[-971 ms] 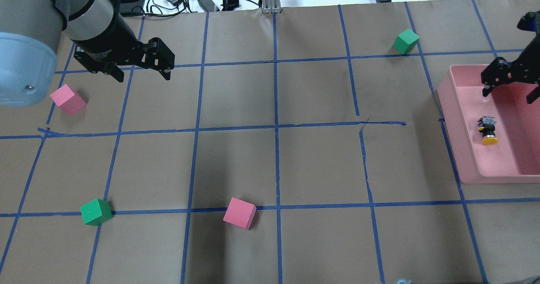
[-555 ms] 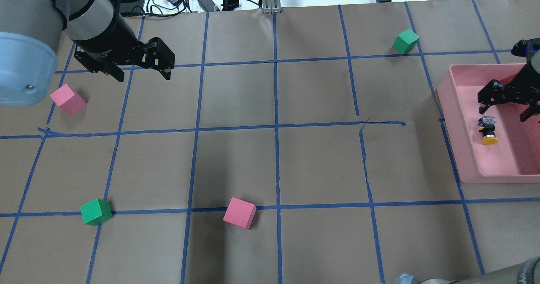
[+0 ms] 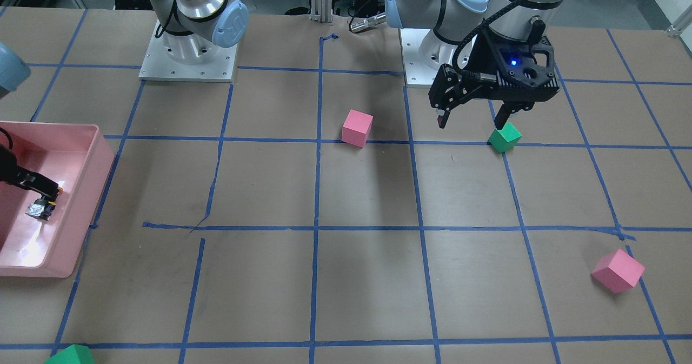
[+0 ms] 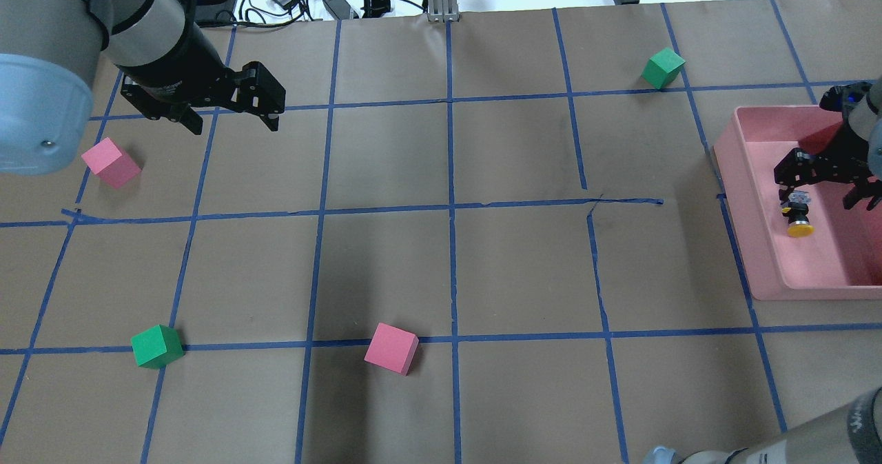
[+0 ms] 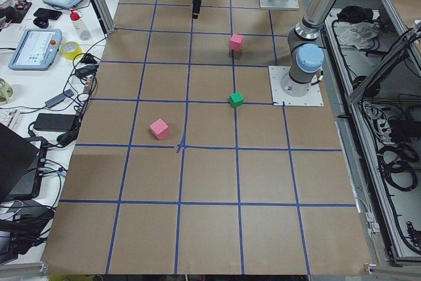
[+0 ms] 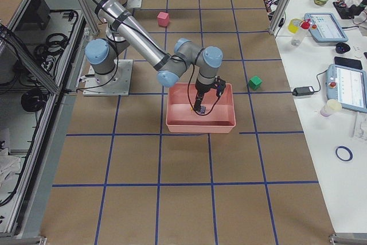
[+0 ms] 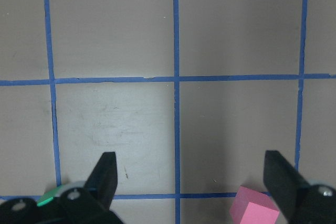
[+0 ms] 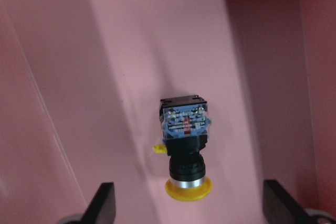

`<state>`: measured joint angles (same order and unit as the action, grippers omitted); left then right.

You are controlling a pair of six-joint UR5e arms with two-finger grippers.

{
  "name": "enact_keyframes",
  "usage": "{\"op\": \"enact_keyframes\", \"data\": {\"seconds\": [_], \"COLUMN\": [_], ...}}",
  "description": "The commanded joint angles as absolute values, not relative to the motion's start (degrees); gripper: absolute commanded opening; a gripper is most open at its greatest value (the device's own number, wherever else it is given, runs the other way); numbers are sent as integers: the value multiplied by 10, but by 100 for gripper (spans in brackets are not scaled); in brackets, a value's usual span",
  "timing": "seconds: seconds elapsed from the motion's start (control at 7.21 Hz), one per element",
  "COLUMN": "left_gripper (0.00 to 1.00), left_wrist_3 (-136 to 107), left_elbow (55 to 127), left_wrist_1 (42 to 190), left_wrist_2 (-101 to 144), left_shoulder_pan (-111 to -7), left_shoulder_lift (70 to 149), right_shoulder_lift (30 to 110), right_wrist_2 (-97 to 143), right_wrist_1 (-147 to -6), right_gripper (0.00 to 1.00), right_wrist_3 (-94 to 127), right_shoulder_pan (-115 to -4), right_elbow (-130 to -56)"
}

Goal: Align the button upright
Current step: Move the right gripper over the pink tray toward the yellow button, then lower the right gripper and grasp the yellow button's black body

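Observation:
The button (image 4: 799, 217) lies on its side on the floor of the pink bin (image 4: 752, 243), its yellow cap toward the near side of the overhead view. In the right wrist view the button (image 8: 186, 145) lies between my fingers, silvery-blue base up, cap down. My right gripper (image 4: 818, 194) is open, inside the bin, just above the button; it also shows in the right wrist view (image 8: 190, 211). My left gripper (image 4: 234, 125) is open and empty above the table at the far left.
A pink cube (image 4: 110, 163) and a green cube (image 4: 157, 346) lie on the left. Another pink cube (image 4: 391, 348) lies at the front middle and a green cube (image 4: 663, 67) at the back right. Cables lie past the table's far edge.
My right gripper has moved nearer and lower in the bin, from behind the button to right over it. The left arm, the button and the cubes have not moved.

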<state>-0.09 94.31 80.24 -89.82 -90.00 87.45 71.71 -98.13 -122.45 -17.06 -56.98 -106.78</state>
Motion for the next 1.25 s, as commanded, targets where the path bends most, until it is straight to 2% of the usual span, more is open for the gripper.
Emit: {"op": "enact_keyframes", "data": {"seconds": [0.0,0.55,0.69,0.83,0.97,1.11], "left_gripper": [100,100,100,100,100,100], "left_wrist_3": [-1,-2,-1,-2,-1,-1], "left_elbow": [943,943,943,944,943,943], "left_wrist_1": [802,802,802,802,802,802], "left_wrist_2": [-898,-898,-898,-898,-898,-898], "left_shoulder_pan": [-900,-900,-900,-900,-900,-900], "left_shoulder_lift": [875,875,875,875,875,875], "right_shoulder_lift": [692,659,658,658,662,665], "right_wrist_2": [-984,-984,-979,-978,-977,-979], "right_wrist_1": [-1253,-1267,-1267,-1264,-1261,-1260], "right_gripper": [100,99,70,34,5,0], "right_wrist_3": [-189,-190,-192,-194,-192,-194], "right_shoulder_pan": [-569,-568,-566,-566,-566,-566], "right_elbow": [-1068,-1070,-1070,-1070,-1070,-1065]}}
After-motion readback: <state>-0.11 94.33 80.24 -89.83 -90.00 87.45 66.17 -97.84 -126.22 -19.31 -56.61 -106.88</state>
